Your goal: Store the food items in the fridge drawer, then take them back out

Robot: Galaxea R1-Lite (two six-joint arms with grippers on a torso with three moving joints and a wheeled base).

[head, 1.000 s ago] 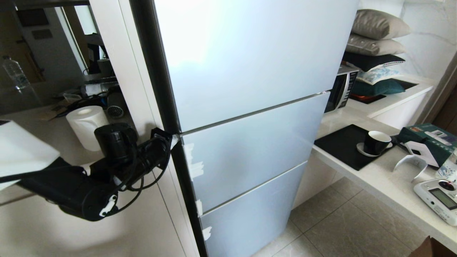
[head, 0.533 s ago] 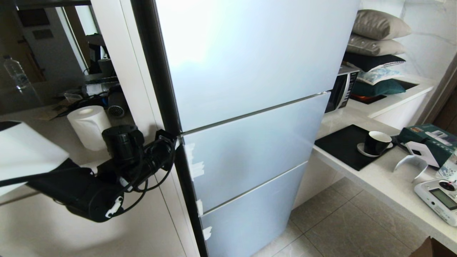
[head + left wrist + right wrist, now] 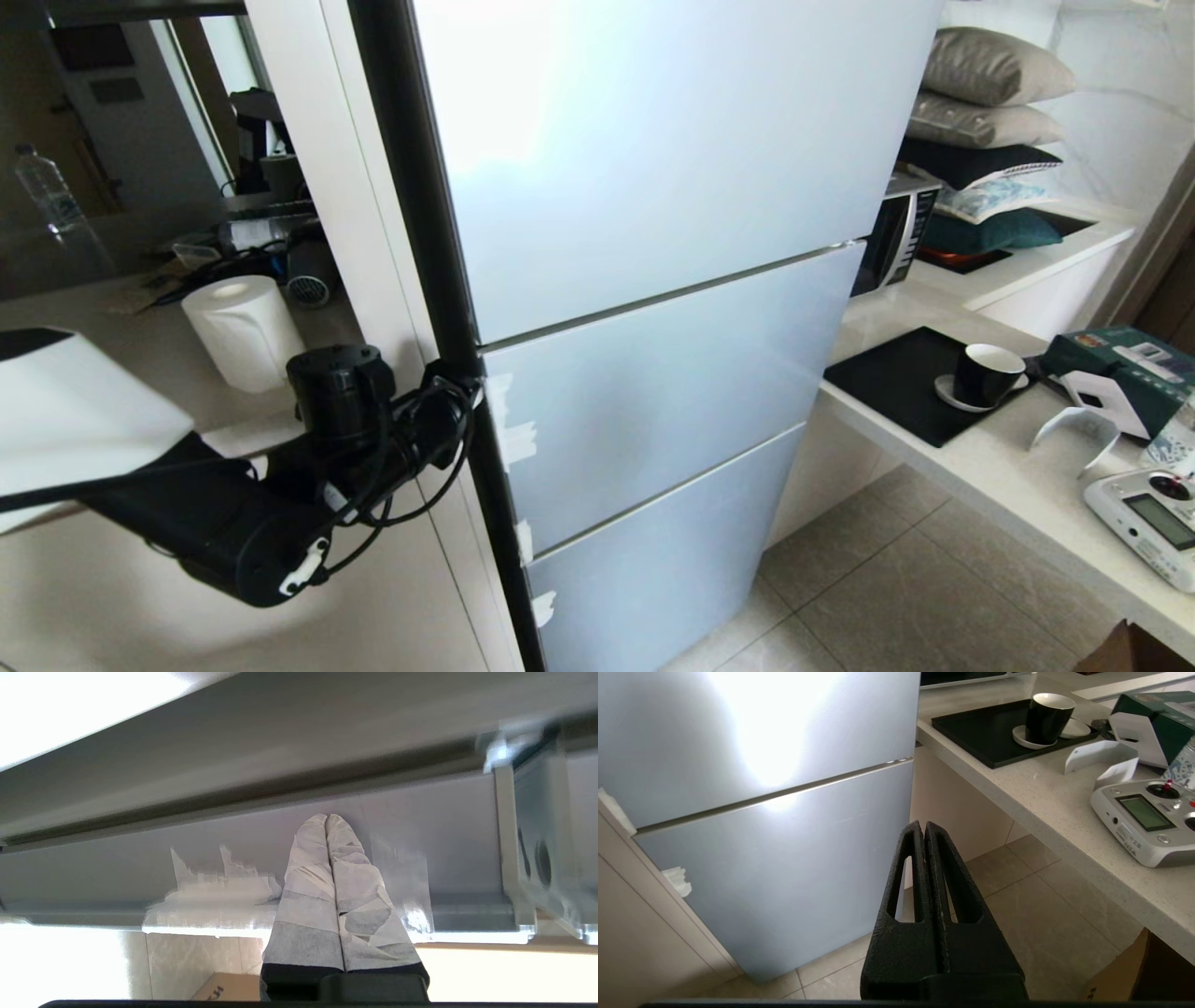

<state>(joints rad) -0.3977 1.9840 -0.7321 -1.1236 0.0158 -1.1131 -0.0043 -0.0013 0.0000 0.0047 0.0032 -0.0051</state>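
The left gripper (image 3: 328, 817), its taped fingers (image 3: 310, 868) pressed together, touches the left edge of the fridge's middle door (image 3: 653, 392), at the gap under the upper door (image 3: 653, 159), beside white tape scraps (image 3: 509, 439). The right gripper (image 3: 923, 828) hangs with its fingers pressed together, holding nothing, before the lower door (image 3: 784, 868), near the counter (image 3: 1064, 826). All doors are closed; the food items and the fridge drawer are not visible.

Strong white glare on fridge doors (image 3: 653, 168); left wrist view blurred, edges blown out.
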